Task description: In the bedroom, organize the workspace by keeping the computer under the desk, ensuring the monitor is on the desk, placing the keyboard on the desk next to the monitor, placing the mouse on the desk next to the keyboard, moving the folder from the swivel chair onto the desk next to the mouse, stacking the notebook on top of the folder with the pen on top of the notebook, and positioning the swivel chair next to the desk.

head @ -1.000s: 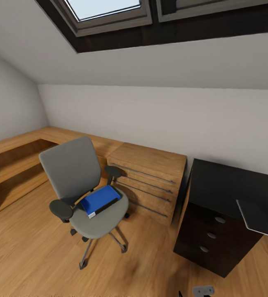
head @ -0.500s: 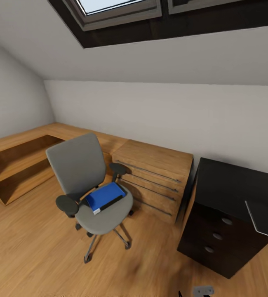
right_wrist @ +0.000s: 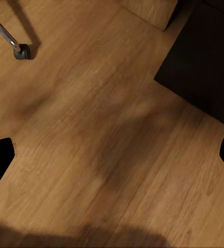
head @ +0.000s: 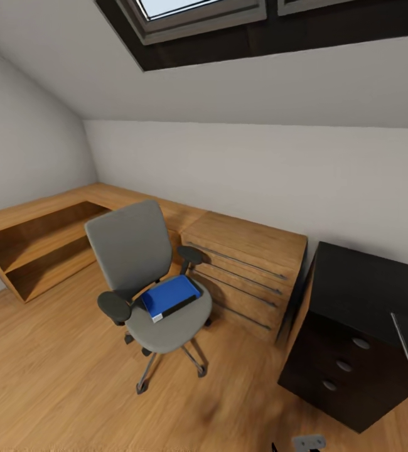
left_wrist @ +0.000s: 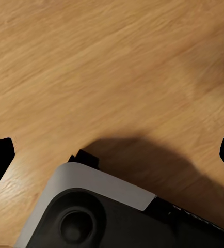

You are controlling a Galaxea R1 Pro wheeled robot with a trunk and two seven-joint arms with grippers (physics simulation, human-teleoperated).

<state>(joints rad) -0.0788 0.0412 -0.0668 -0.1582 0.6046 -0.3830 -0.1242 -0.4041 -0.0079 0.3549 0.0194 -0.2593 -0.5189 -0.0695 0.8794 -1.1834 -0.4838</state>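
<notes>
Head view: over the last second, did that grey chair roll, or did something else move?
The camera turned left, so everything slid right in the picture. The grey upholstered swivel chair stays put beside the oak drawers, the flat blue folder still on its seat. Nothing was grasped or released.

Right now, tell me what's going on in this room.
Nothing is being handled. The blue folder lies on the seat of the swivel chair, which stands on the wood floor beside the oak drawers, apart from the black drawer unit. Both wrist views look down at bare floor; the left gripper and right gripper are open, holding nothing.
</notes>
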